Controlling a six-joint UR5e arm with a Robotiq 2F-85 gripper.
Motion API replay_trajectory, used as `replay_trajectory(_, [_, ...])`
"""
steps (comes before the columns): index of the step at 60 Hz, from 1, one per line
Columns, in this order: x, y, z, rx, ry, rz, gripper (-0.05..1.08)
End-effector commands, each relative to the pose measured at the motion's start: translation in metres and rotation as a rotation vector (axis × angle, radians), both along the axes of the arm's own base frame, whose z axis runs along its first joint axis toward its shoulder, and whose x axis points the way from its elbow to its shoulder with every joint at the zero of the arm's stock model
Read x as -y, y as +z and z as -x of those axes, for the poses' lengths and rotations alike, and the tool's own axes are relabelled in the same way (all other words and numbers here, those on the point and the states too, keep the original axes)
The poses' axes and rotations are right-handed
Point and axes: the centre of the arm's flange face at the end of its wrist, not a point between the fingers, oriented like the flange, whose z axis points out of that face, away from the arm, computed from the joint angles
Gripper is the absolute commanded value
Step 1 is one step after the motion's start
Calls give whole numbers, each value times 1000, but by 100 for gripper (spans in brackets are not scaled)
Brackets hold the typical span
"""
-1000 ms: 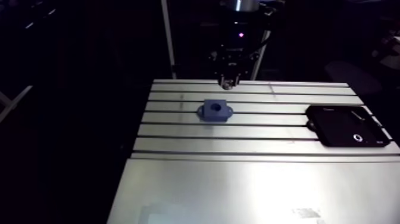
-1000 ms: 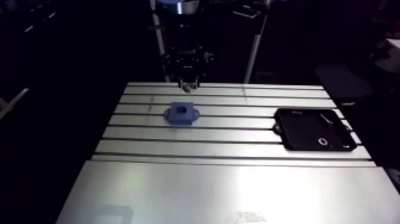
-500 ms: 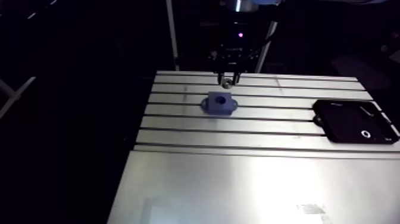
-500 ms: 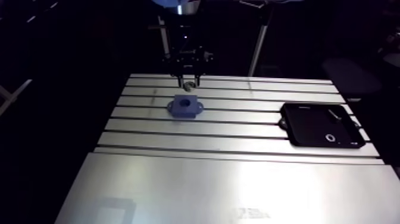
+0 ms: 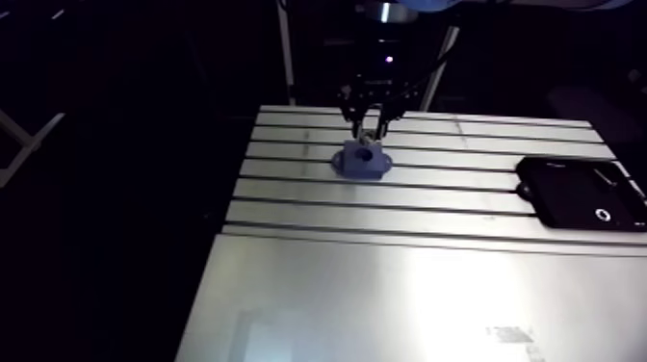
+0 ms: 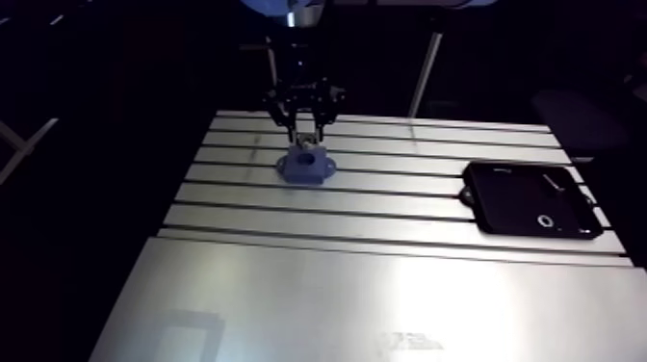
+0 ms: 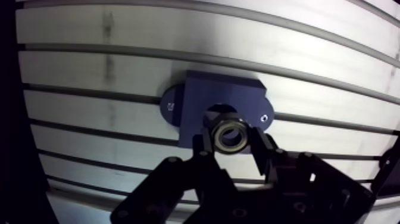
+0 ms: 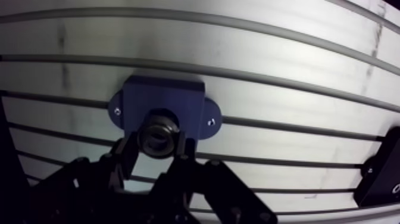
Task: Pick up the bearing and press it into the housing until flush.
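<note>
Above the blue housing (image 7: 196, 101) on the counter (image 7: 89, 71), fingers (image 7: 205, 146) grip the bearing (image 7: 231, 136) by its sides.

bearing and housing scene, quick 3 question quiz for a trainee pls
1. True or false: the claw is shut on the bearing.
2. Fill in: the black tray rests on the slotted ___, well apart from the housing.
3. Pick one. Where is the bearing?
A. lying in the black tray
B. held in the claw at the housing's bore
C. lying loose beside the housing

Key: 1 true; 2 table; 3 B
</note>
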Motion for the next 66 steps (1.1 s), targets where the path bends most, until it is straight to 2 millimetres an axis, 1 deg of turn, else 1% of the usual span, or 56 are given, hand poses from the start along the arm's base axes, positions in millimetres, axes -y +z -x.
replay_trajectory(1, [1,-8,-1,13,1,-1,58])
replay_trajectory(17, [1,-17,-1,28,3,-3,58])
replay_trajectory(47, [0,-23,-1,14,6,-4,58])
replay_trajectory(66, [5,-24,-3,18,13,-1,58])
